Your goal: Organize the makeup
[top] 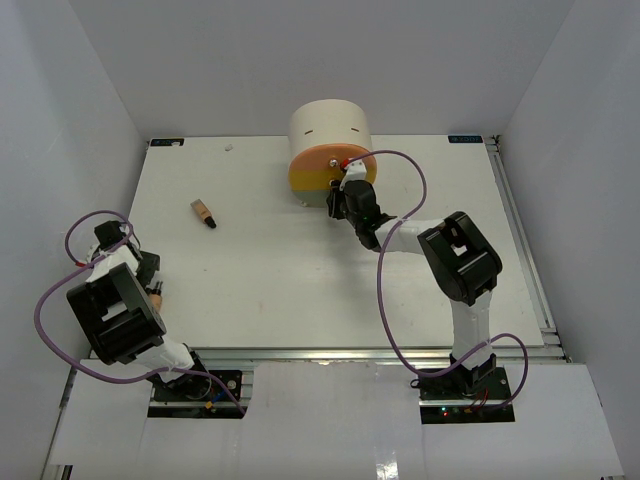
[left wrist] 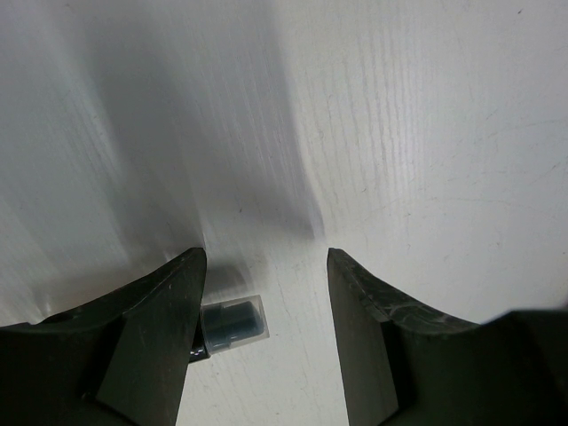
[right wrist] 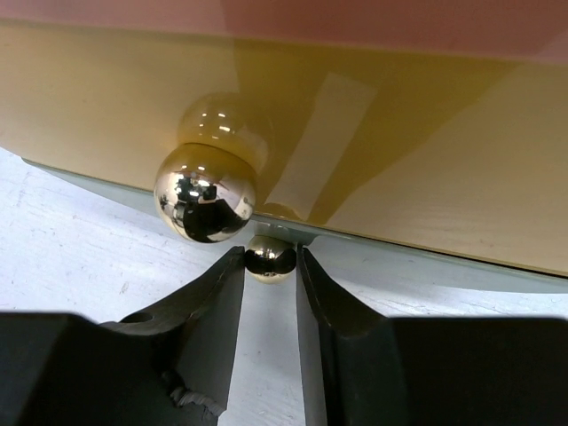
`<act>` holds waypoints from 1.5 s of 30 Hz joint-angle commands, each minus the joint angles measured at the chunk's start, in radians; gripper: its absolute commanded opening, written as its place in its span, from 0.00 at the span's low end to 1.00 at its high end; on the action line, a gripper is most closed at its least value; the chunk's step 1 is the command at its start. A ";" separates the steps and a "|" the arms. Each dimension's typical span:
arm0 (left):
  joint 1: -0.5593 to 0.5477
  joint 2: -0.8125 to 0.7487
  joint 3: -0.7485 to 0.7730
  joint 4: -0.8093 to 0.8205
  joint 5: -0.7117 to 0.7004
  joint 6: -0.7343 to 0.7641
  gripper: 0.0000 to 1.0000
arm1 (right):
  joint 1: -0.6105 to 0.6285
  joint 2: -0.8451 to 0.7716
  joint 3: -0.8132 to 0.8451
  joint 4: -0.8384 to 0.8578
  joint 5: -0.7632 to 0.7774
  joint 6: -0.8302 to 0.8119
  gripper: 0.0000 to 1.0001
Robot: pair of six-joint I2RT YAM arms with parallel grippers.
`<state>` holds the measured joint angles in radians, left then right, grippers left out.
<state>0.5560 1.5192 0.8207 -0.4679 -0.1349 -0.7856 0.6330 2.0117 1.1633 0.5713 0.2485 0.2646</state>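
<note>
A tan bottle with a dark cap lies on the white table, left of centre. My left gripper hangs open over the table near the left edge. A dark cap under a clear cover lies beside its left finger, not gripped. A peach bit shows by that gripper from above. My right gripper is at the front of the cream drawer unit. Its fingertips are closing on a small gold knob. A bigger gold knob sits just above to the left.
The drawer unit's orange front faces the arms at the back centre. White walls enclose the table on the left, right and back. A metal rail runs along the right edge.
</note>
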 commanded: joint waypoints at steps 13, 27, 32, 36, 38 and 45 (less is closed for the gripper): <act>-0.007 -0.042 -0.015 -0.011 -0.008 -0.006 0.68 | -0.012 -0.003 -0.021 0.071 -0.040 0.025 0.20; -0.010 -0.047 -0.017 -0.009 0.003 -0.007 0.68 | 0.000 -0.115 -0.162 0.086 -0.094 0.047 0.16; -0.010 -0.046 -0.018 -0.007 0.009 -0.007 0.68 | 0.017 -0.199 -0.244 0.070 -0.109 0.051 0.16; -0.012 -0.044 -0.018 -0.005 0.018 -0.007 0.68 | 0.024 -0.259 -0.286 0.034 -0.126 0.061 0.16; -0.013 -0.044 -0.019 -0.004 0.022 -0.007 0.68 | 0.024 -0.275 -0.299 0.021 -0.136 0.062 0.18; -0.021 -0.050 -0.021 -0.001 0.026 -0.006 0.68 | 0.025 -0.294 -0.291 0.017 -0.202 -0.018 0.61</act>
<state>0.5465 1.5096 0.8120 -0.4694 -0.1277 -0.7860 0.6552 1.7635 0.8686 0.5708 0.0969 0.2961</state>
